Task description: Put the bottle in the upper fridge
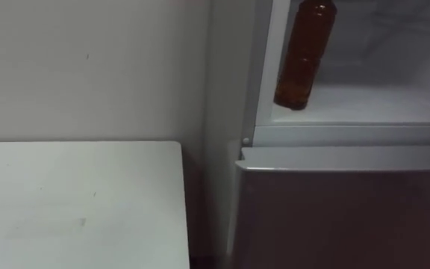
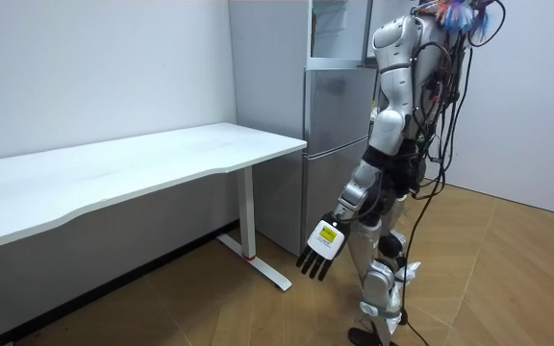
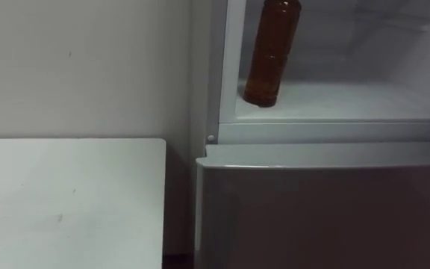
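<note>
Item 1: my left hand (image 2: 320, 252). It hangs at my side on a lowered arm, back turned to the room camera. Its fingers (image 2: 311, 266) are straight and loosely spread, pointing down at the floor (image 2: 489, 279), and they hold nothing.

Item 2: bottle (image 1: 304, 56). It is brown, with its top cut off by the upper edge of both eye views. It stands on its base on the white shelf (image 1: 364, 104) of the upper compartment of the fridge (image 2: 335, 144). It sits close to the compartment's left wall and near the front edge. It is high above my fingers and well apart from them, and nothing touches it.

Item 3: upper compartment. It is open to my eyes, with a pale interior. The bottle is the one thing I can make out on the shelf.

Item 4: lower door (image 1: 349, 217). It is grey and flush beneath the shelf edge, with its top above the level of my fingers. It lies ahead of my fingers, on the far side of them from the room camera.

Item 5: table (image 1: 73, 202). It has a white top, stands to the left of the fridge and runs along the wall (image 1: 88, 67). A narrow gap separates it from the fridge side. It lies out to the left of my fingers, with its top higher than their tips.

Item 6: my stance. I stand upright on the wooden floor, directly before the fridge.
</note>
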Controlling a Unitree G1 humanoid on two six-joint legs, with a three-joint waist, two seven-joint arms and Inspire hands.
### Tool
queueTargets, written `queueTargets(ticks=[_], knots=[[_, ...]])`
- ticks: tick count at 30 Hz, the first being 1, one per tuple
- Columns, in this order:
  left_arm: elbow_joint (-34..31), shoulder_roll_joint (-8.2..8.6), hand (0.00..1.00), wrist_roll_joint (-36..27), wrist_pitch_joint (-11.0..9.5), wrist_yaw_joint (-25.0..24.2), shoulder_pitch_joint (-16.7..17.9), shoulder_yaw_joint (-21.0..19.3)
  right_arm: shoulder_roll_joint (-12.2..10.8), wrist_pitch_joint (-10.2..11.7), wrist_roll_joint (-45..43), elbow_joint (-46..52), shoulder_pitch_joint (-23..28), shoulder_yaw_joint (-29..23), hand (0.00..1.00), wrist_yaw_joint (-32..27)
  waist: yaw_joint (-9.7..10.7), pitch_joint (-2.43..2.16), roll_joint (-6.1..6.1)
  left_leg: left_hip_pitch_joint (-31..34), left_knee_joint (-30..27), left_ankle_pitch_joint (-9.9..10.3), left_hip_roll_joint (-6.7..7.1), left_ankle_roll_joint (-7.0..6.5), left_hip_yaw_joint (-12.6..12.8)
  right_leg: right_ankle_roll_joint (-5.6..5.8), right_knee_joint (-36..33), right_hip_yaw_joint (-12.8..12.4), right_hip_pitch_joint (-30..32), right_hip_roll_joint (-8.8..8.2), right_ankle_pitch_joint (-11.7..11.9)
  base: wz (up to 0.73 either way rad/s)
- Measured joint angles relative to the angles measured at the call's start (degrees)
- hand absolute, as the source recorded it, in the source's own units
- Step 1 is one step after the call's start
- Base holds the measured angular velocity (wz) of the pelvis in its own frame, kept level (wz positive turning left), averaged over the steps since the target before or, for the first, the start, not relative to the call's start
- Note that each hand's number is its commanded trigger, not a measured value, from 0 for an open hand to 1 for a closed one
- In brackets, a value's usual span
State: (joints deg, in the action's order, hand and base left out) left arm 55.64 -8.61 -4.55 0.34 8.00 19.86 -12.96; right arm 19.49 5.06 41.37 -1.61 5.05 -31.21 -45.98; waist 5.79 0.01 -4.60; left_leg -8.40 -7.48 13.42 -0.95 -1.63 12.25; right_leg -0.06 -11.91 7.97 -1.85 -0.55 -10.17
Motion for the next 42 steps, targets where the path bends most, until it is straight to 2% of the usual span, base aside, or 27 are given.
queueTargets(ticks=[5,10,17,22,27,29,32,39,42], knots=[[0.04,0.12,0.00,0.28,0.00,0.00,0.02,0.25,-0.03,0.36,-1.98,4.38,0.19,0.16,0.00,-1.97,-0.16,-0.06,-0.47,0.94,-0.13,0.01,-0.12,0.00,0.04,-0.14,-0.47,-0.04,0.86,0.12,0.14,-0.01],[1.29,0.27,0.00,0.50,-0.16,0.22,-0.01,0.22,-0.03,0.31,-6.19,5.60,0.19,0.21,0.00,-2.62,-0.58,-0.17,0.31,0.91,-0.07,0.01,-0.18,0.00,0.15,-0.14,-0.77,-0.09,1.34,0.17,0.14,-0.02],[3.95,0.23,0.00,0.51,-0.21,0.30,-0.04,0.14,-0.04,-1.75,-12.17,6.37,0.25,0.70,0.00,-5.66,-0.38,-0.19,0.48,1.12,-0.13,0.00,-0.17,0.01,0.14,-0.16,-0.89,-0.09,1.80,0.16,0.14,0.00],[6.43,0.23,0.00,0.50,-0.32,0.43,-0.37,0.05,-0.04,-3.34,-13.07,7.86,0.59,1.56,0.00,-7.38,-1.12,-0.18,0.46,1.05,-0.30,-0.01,-0.03,0.00,0.21,-0.21,-1.49,-0.86,1.93,0.25,0.09,-0.06],[8.56,0.18,0.00,0.73,-0.91,0.45,-1.71,0.13,-0.04,-3.79,-13.08,9.34,0.58,4.35,0.00,-8.18,-1.25,-0.10,0.28,0.78,-0.42,-0.10,0.59,-0.08,0.39,-0.18,-2.44,-1.10,2.47,-0.04,-0.47,-0.01],[8.78,0.18,0.00,1.39,-1.06,0.41,-1.97,0.14,-0.04,-3.81,-13.83,9.51,0.59,5.96,0.00,-8.16,-1.48,0.15,-0.13,0.85,-0.81,-0.11,0.72,-0.10,0.37,-0.08,-2.91,-1.39,2.65,-0.16,-0.92,0.00],[8.78,0.18,0.00,1.47,-1.19,0.41,-1.97,0.14,-0.05,-3.82,-14.93,9.73,0.59,7.50,0.00,-8.12,-1.45,0.24,-0.29,1.07,-0.90,-0.10,0.71,-0.11,0.23,-0.08,-2.95,-1.46,2.89,-0.13,-0.93,0.00],[8.77,0.15,0.00,2.46,-1.19,0.54,-2.10,0.16,-1.08,-3.99,-14.98,11.86,0.61,8.26,0.00,-7.65,-1.57,0.27,-0.21,2.01,-0.79,-0.09,0.68,-0.12,0.18,-0.19,-3.36,-1.50,3.20,-0.06,-0.68,-0.01],[8.78,0.20,0.00,2.44,-1.26,0.61,-2.34,0.75,-1.09,-3.99,-16.90,12.92,0.64,9.88,0.00,-7.01,-1.63,0.28,0.34,2.00,-0.80,-0.09,0.66,-0.12,0.22,-0.21,-3.54,-1.54,3.32,-0.06,-0.67,-0.04]])
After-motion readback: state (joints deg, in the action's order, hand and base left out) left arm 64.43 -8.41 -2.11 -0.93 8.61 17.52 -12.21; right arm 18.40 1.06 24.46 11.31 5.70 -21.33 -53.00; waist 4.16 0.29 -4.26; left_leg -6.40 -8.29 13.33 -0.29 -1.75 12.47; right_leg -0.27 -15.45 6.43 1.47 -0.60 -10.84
